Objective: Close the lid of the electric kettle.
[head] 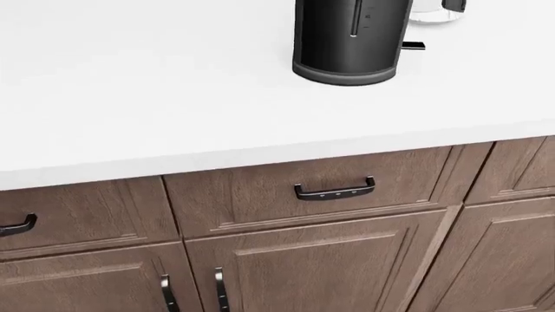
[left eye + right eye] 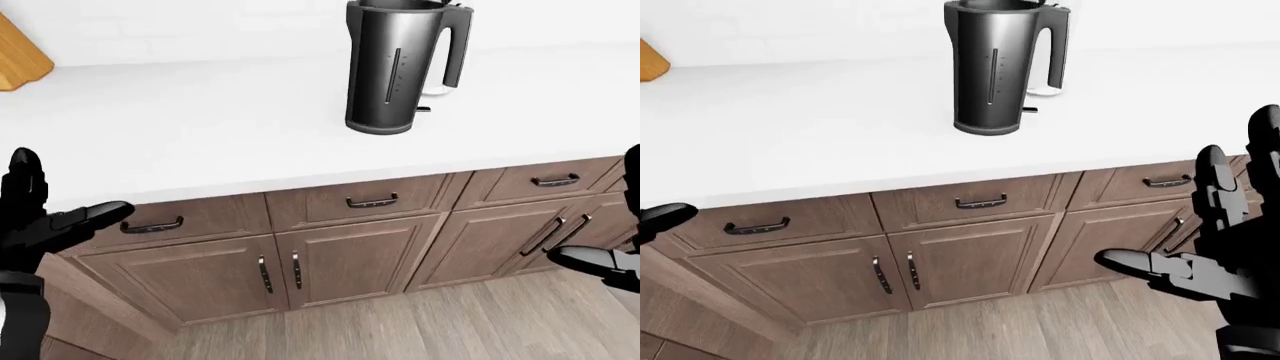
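Currently both hands low, by the cabinet drawers (image 2: pixel 372 201): left hand (image 2: pixel 35 221) and right hand (image 2: pixel 1215 251) fingers spread, holding nothing. Further up, electric kettle (image 2: pixel 395 67) upright on white tabletop (image 2: pixel 200 127), lid area cropped, can't tell.

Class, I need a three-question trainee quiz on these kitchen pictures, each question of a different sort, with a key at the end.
1. True or false: the left hand is closed around the electric kettle.
2. Multiple choice: the kettle stands on (A) the wooden floor, (B) the white countertop, (C) an open drawer.
3. Short answer: in the right-eye view, where is the right hand relative to the counter edge?

Key
1. False: both hands are open, below the counter's edge, apart from the kettle.
2. B.
3. Lower right, before the cabinet doors, touching nothing.
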Available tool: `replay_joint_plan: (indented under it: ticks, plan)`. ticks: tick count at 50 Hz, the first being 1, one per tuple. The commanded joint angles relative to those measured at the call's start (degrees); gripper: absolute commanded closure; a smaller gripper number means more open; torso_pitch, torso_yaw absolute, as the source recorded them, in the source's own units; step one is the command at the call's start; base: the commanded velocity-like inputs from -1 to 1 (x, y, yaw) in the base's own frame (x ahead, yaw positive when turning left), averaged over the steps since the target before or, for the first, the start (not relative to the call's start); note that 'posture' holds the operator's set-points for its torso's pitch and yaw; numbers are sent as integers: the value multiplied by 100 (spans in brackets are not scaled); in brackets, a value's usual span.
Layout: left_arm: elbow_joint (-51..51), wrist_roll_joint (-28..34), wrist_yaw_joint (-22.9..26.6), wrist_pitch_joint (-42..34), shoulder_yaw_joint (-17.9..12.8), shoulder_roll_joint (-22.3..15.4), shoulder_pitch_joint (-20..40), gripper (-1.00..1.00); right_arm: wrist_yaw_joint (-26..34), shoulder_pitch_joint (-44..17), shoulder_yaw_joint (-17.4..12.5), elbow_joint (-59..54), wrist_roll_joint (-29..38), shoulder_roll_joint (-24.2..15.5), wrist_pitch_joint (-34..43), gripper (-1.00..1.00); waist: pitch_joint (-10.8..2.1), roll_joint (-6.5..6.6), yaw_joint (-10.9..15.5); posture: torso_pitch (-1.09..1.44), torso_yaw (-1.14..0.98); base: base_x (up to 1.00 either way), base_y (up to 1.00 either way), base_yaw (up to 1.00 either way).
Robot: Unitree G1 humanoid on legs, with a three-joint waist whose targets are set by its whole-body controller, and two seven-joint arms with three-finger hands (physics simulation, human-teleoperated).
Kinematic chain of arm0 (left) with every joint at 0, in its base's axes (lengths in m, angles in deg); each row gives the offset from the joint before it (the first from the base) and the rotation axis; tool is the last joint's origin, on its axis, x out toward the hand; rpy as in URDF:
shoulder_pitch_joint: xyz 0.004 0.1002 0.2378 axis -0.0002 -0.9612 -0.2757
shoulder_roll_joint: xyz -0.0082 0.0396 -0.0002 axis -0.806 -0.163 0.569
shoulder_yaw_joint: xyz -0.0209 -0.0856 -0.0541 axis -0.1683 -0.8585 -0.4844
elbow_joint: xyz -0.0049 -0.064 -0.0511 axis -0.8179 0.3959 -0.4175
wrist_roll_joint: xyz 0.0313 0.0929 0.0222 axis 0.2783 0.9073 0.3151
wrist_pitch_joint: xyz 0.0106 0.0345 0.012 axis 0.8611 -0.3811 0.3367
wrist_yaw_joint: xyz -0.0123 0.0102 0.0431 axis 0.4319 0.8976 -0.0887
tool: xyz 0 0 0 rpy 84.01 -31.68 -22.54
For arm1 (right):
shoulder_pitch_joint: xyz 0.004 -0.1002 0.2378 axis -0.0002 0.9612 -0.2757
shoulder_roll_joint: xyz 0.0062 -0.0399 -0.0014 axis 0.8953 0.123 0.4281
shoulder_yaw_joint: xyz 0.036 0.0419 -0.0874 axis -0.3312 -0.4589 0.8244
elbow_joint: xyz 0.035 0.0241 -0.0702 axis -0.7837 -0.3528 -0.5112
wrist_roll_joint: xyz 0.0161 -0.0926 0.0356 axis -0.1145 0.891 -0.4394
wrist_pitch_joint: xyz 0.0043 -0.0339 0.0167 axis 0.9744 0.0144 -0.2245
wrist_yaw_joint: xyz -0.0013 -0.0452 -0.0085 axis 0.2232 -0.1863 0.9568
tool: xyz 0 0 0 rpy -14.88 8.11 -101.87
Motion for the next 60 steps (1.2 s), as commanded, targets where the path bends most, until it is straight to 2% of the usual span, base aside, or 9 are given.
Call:
replay_joint_plan:
  ticks: [1,13,19,20,29,33,35,46,60]
  plan:
    - [-246,-86,-27,68,-53,-129,133,-100,-9,-41,-73,72,45,-82,-182,-99,-1,25,-10,0,0,31,0,0]
    - [-189,-94,-29,103,-57,-156,142,-100,8,-68,-131,72,18,-46,-153,-99,-77,222,62,0,0,31,0,0]
    - [-85,-8,39,242,-10,-111,109,-100,-42,-43,-118,72,-12,-97,-164,-99,-121,-399,79,0,0,37,0,0]
    - [-87,-8,44,244,-12,-109,108,-100,-45,-41,-118,72,-12,-97,-162,-99,-89,-192,-11,0,0,39,0,0]
    - [-42,38,62,301,18,-92,114,-100,97,-101,-36,72,221,37,-120,-99,-57,-23,-122,0,0,39,0,0]
    - [-124,-35,23,199,-41,-124,124,-100,-82,-58,-113,72,-24,-92,-136,-100,-281,479,-123,0,0,29,0,0]
    - [-201,-90,-10,116,-78,-141,124,-100,-99,-57,-140,72,-69,-105,-135,-99,-72,413,-91,0,0,28,0,0]
    - [-140,-60,16,189,-53,-133,115,-100,-206,-16,-171,72,-131,-203,-196,-99,-97,-201,53,0,0,17,0,0]
    - [186,144,172,586,72,-45,77,-100,-71,51,-154,72,5,-117,-289,-100,-158,52,-59,0,0,0,0,0]
